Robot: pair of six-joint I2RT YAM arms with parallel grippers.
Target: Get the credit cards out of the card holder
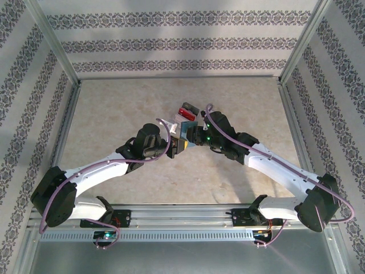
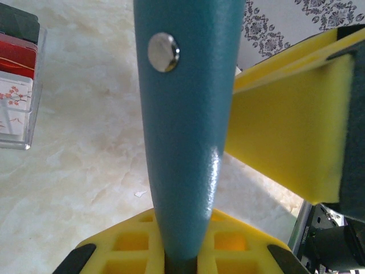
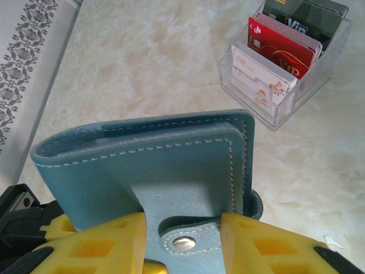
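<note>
From my station I see the card holder (image 3: pixel 165 165) held up over the marbled worktop (image 3: pixel 142 63), between the two arms near mid-table. It is a flat teal leather fold with pale stitching along its rounded corners and a soft gloss on its skin. The left jaws are clenched on one edge of it, their waffled yellow fingers (image 2: pixel 131 254) on either side. A round metal snap stud (image 2: pixel 163 52) gleams on its face. The right jaws flank the paler closure tab (image 3: pixel 188 220); I cannot tell whether they pinch it. Nearby on the worktop stands a clear plastic box (image 3: pixel 268 114), stepped, with a red card (image 3: pixel 279 45) and white and dark ones upright inside.
</note>
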